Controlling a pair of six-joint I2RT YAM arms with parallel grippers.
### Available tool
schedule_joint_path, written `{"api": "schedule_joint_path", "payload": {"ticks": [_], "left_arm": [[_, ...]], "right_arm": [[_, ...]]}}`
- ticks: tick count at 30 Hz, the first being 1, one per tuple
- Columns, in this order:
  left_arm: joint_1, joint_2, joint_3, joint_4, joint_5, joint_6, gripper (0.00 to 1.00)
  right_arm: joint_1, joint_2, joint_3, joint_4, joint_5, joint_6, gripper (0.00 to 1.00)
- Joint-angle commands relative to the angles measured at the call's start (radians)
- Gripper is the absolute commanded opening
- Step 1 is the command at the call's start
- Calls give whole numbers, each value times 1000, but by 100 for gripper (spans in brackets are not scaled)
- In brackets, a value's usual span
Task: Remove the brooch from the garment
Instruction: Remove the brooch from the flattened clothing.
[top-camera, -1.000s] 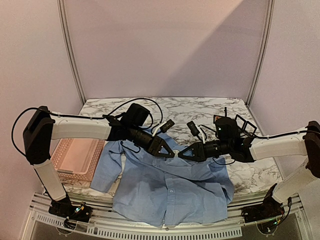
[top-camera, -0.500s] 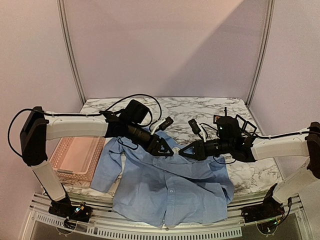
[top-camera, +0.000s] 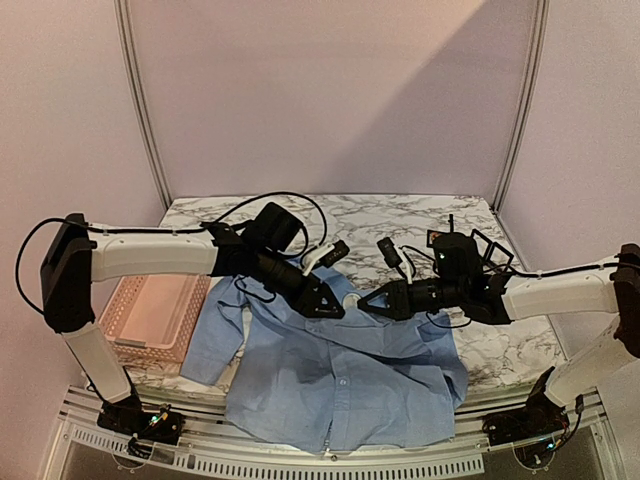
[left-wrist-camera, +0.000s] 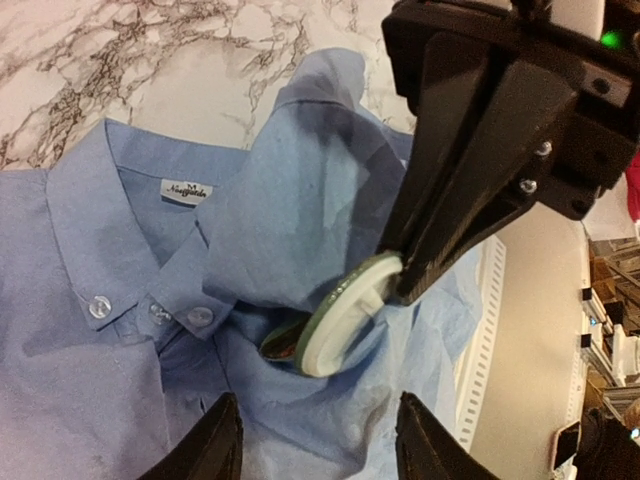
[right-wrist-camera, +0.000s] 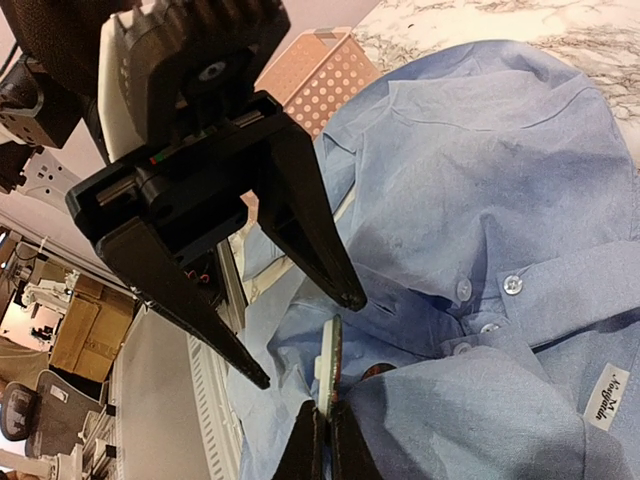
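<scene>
The light blue shirt (top-camera: 340, 375) lies wrinkled on the marble table, collar toward the back. The brooch (left-wrist-camera: 340, 318), a round disc with a green rim and a white back, stands on edge in the fabric beside the collar buttons. It also shows in the right wrist view (right-wrist-camera: 328, 362). My right gripper (top-camera: 366, 304) (right-wrist-camera: 322, 440) is shut on the brooch's edge. My left gripper (top-camera: 330, 300) (left-wrist-camera: 320, 440) is open, its fingers straddling the fabric just under the brooch, holding nothing. The two grippers face each other, tips almost meeting.
A pink perforated plastic basket (top-camera: 155, 315) stands at the left, partly under the shirt's sleeve. It also shows in the right wrist view (right-wrist-camera: 312, 70). The table's slotted front rail (top-camera: 330, 462) runs just below the shirt hem. Cables loop behind the arms.
The left gripper has turned slightly over the collar. The right gripper has stayed shut on the brooch, barely moving.
</scene>
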Motion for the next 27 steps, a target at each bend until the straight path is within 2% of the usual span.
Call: {"api": "schedule_joint_path", "payload": {"ticks": [1, 5, 13, 27], "left_arm": [[-24, -15, 15, -7, 4, 9, 51], [-41, -3, 22, -18, 1, 16, 39], [-46, 1, 27, -21, -8, 12, 1], [-46, -6, 26, -24, -37, 7, 0]], "right_arm": [[-1, -18, 12, -12, 16, -11, 0], [-2, -18, 17, -17, 22, -13, 0], [-1, -19, 25, -41, 39, -25, 0], [1, -37, 28, -118, 69, -52, 0]]}}
